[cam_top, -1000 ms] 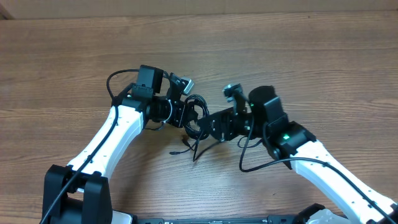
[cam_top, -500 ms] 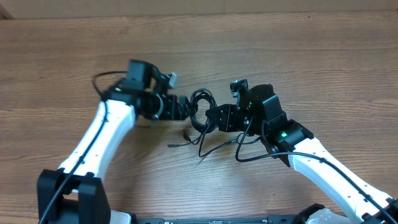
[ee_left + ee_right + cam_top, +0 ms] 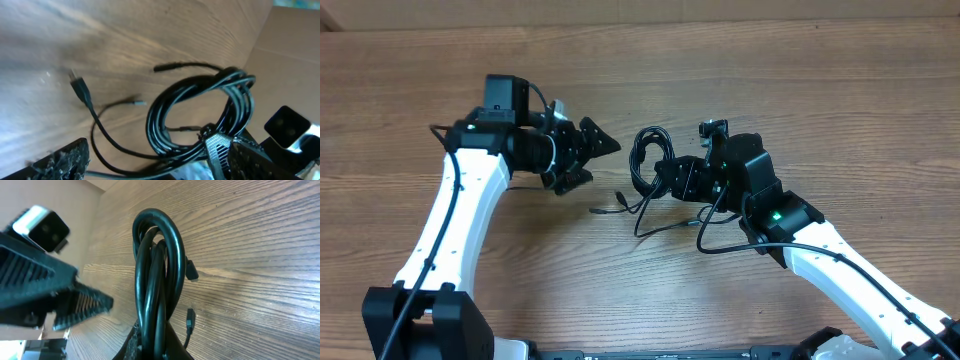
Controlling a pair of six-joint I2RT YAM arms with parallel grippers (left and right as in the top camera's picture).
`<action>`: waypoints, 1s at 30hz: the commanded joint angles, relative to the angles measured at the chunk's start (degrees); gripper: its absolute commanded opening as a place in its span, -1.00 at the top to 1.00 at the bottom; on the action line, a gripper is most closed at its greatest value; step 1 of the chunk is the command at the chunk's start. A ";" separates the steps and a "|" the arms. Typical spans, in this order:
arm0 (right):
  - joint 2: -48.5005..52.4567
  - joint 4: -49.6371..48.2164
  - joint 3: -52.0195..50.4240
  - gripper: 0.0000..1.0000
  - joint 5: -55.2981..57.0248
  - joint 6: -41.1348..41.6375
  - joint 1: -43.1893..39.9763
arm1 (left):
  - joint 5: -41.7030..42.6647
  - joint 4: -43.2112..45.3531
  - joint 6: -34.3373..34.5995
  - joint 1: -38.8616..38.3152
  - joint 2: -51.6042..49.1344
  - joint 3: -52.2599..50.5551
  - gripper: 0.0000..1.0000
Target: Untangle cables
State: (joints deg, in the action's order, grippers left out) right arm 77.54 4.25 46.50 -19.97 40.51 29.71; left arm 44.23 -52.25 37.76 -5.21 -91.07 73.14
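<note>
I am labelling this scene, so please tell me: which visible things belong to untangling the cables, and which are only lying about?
Job in hand:
- cables, gripped by the shut right end effector
- left end effector, open and empty

Not part of it:
- wooden table
- thick arm wire

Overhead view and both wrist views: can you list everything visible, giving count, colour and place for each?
cables: one tangled bundle, strand count unclear, black, mid-table; loose plug ends hang above the wood.
table: one, brown wood grain, under everything.
left arm, right arm: two, white with black joints, entering from the bottom edge.
left pincer: one, black, open, left of the bundle, not touching it.
right pincer: one, black, shut on the cables.
</note>
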 commanded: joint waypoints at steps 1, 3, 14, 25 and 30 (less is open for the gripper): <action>-0.26 -0.79 1.25 0.92 0.63 0.74 -0.11 | 0.17 0.70 5.40 -2.97 0.66 -1.81 -0.71; -0.26 -0.79 1.25 0.92 0.63 3.17 -0.11 | -2.29 0.74 6.97 -4.39 0.46 -2.34 -0.61; -0.26 -0.98 1.22 0.92 -1.33 11.28 -0.11 | -7.80 4.26 13.57 -8.79 0.31 -3.67 -0.12; -0.26 -2.54 1.22 0.92 -3.28 16.17 -0.11 | -12.44 4.39 15.21 -11.10 0.31 -3.67 -0.03; -0.26 -2.49 1.22 0.92 -3.30 18.27 -0.11 | -13.11 5.81 15.43 -12.00 0.31 -3.67 0.31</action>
State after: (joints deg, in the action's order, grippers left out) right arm 77.54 2.52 46.50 -22.55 56.42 29.71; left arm 32.64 -47.40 52.75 -16.53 -91.07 70.00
